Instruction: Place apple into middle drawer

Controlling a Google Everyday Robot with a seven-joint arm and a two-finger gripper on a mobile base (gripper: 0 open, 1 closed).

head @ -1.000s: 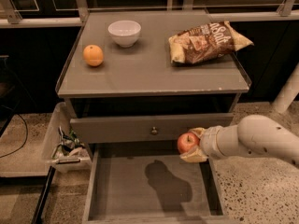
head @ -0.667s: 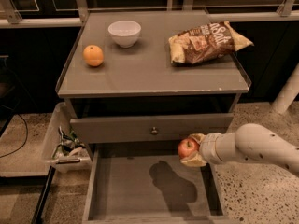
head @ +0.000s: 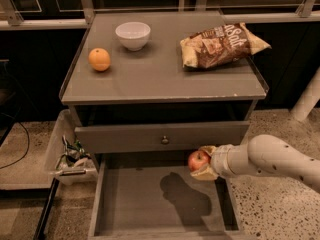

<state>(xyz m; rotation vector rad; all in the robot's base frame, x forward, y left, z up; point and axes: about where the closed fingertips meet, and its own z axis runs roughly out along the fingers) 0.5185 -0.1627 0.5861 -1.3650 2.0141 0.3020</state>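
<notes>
1. My two-finger gripper point(head: 204, 162) is closed on the round red apple with yellowish patches point(head: 197, 160): one pale finger lies over the fruit and the other under it
2. Below my gripper, and spreading away beyond my fingertips, is the wide, shallow grey wooden middle drawer point(head: 130, 204), pulled open with a bare flat floor; the apple hangs above its rear part, near the wall on my arm's side, without touching it
3. Just above my gripper is the closed grey drawer front with a small round brass knob point(head: 162, 140); I cannot tell if my upper finger touches its lower edge
4. I judge the apple to be firm, rather light and smooth-skinned, so it can slip, roll or get a bruise; the best hold is across its widest part, with gentle pressure
5. I think the next move is to bring it down close to the floor before releasing it
6. Well above my gripper, on the cabinet top, the plain orange fruit point(head: 99, 59) is not my concern
</notes>
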